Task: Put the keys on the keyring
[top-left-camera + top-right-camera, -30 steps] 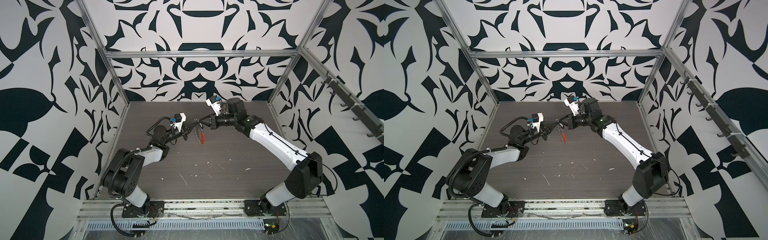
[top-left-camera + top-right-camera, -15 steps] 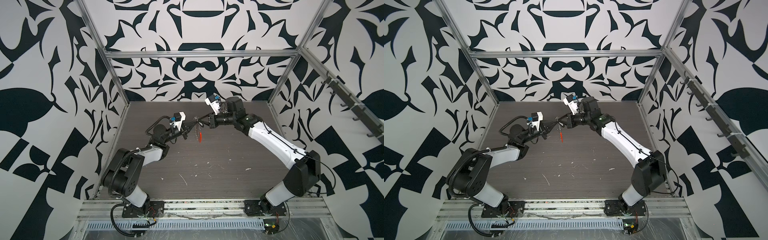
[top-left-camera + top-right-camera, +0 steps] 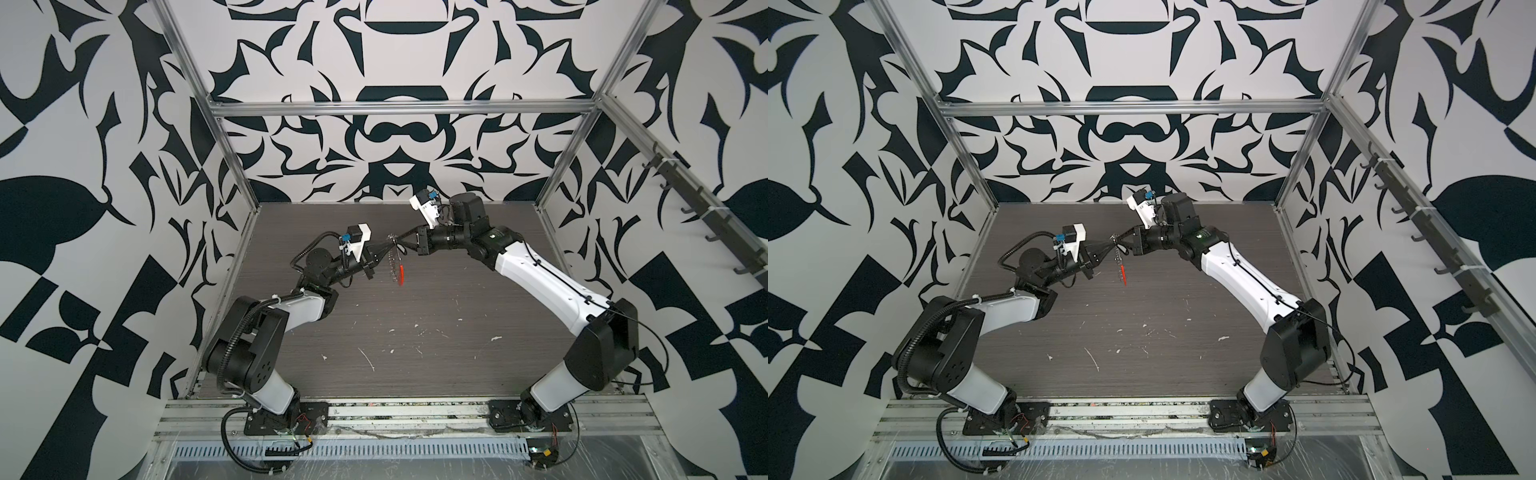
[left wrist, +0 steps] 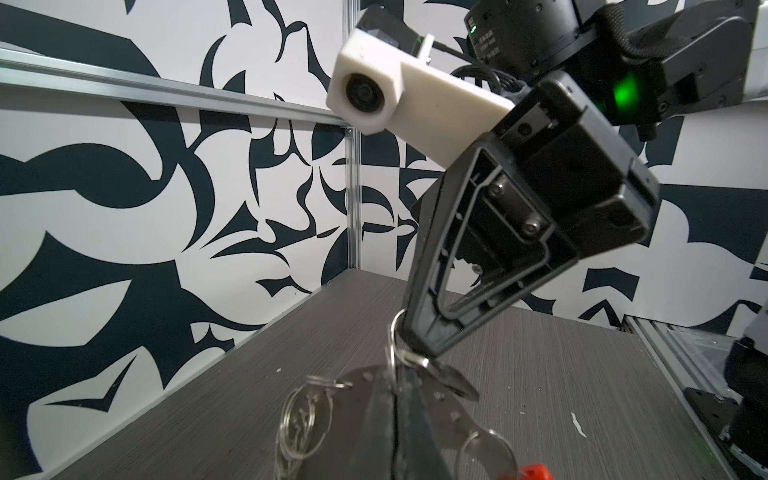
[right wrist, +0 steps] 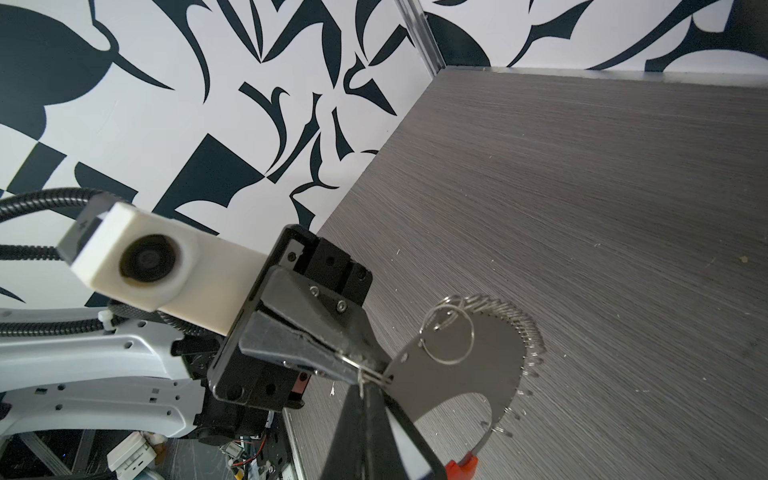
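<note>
Silver and shiny, the keyring hangs in the air above the grey table, between the two arms. Its orange-red bit is lowest. The left gripper is pinched tight on one small ring at the keyring's edge. The right gripper is pinched tight too. It looks like it holds the black key tag right against that same spot, but the tag is mostly hidden. To do this well, I think the left arm should hold the keyring very still while the right one works the tag on slowly — a hard tug could pull the little ring loose.
</note>
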Action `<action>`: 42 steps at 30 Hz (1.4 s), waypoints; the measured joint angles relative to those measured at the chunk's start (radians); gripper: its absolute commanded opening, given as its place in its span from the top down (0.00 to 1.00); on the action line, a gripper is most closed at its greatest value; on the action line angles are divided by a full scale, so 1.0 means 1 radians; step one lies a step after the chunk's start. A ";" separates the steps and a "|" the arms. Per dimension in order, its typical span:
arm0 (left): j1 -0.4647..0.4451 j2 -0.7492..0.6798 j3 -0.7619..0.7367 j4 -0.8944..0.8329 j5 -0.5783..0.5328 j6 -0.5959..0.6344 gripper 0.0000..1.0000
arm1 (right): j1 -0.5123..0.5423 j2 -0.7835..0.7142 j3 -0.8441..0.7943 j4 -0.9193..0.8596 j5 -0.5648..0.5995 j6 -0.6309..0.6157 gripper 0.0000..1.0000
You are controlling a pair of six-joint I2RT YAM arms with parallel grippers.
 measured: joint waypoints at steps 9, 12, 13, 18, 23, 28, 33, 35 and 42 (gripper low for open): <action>0.000 -0.006 0.000 -0.005 0.002 -0.023 1.00 | -0.017 0.000 -0.018 0.021 -0.020 0.040 1.00; 0.000 -0.006 0.000 -0.005 0.003 -0.037 1.00 | -0.022 0.000 -0.024 0.024 -0.027 0.050 1.00; 0.000 -0.006 0.000 -0.005 0.002 -0.042 1.00 | -0.024 0.000 -0.025 0.024 -0.029 0.051 1.00; -0.002 -0.011 0.000 0.002 -0.002 -0.056 1.00 | -0.039 0.000 -0.038 0.018 -0.040 0.061 1.00; -0.003 -0.013 0.000 0.002 -0.002 -0.063 1.00 | -0.043 -0.001 -0.039 0.023 -0.058 0.079 1.00; -0.007 -0.013 0.006 0.006 -0.003 -0.063 1.00 | -0.056 -0.001 -0.041 0.035 -0.114 0.097 1.00; -0.014 -0.013 0.024 0.013 -0.005 -0.064 1.00 | -0.072 0.000 -0.041 0.049 -0.162 0.107 0.92; -0.016 -0.013 0.033 0.014 0.000 -0.069 1.00 | -0.073 -0.002 -0.041 0.039 -0.153 0.103 0.79; -0.025 -0.013 0.060 0.089 0.013 -0.083 1.00 | -0.105 -0.021 -0.040 -0.063 -0.031 0.054 0.61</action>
